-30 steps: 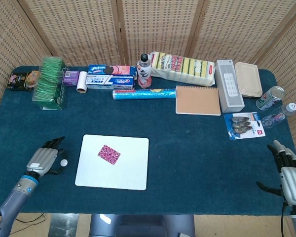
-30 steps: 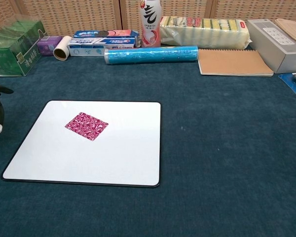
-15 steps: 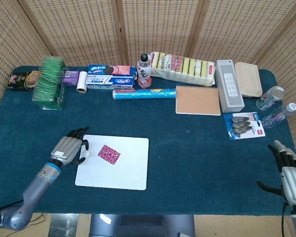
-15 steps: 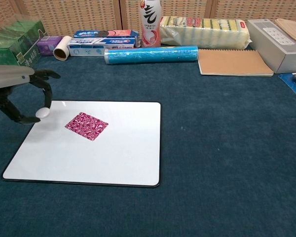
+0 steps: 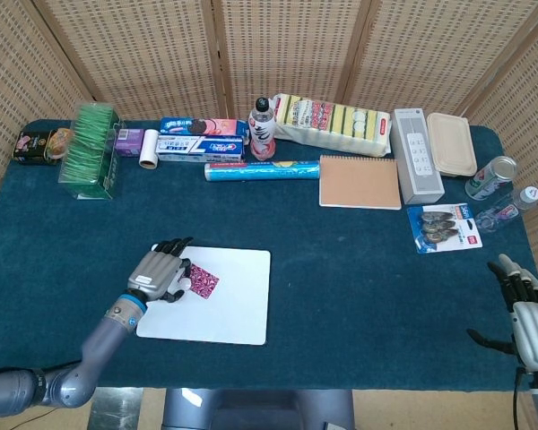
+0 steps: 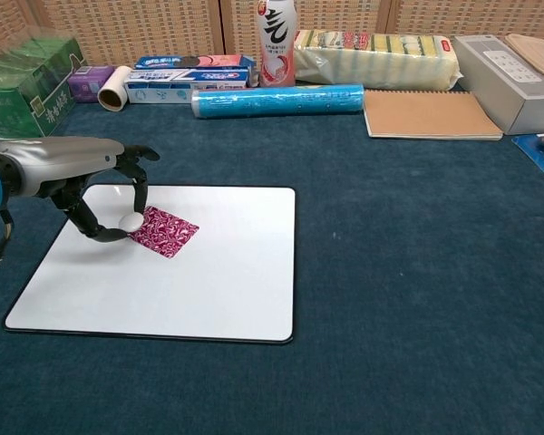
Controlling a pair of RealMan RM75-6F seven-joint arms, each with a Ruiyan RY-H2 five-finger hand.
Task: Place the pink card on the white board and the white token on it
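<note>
The pink card [image 5: 203, 279] [image 6: 169, 232] lies flat on the white board [image 5: 224, 309] [image 6: 208, 281], toward its far left part. My left hand [image 5: 161, 272] [image 6: 100, 186] hovers over the card's left edge and pinches the small white token [image 6: 130, 220] between thumb and a finger, just above the board. In the head view the token is visible at the fingertips. My right hand [image 5: 529, 322] is held up over the table's near right corner, fingers apart, holding nothing; the chest view does not show it.
Along the back stand a green box [image 5: 91, 148], toothpaste boxes [image 5: 200, 143], a bottle [image 5: 263, 130], a blue roll [image 5: 262, 170], a sponge pack [image 5: 334, 124], a brown notebook [image 5: 360, 182] and a grey box [image 5: 417, 154]. A can [image 5: 491, 176] and blister pack [image 5: 444, 227] sit at right.
My left hand has carried the white token rightward from the table beside the board to over the pink card's left edge. The right hand has not moved.
</note>
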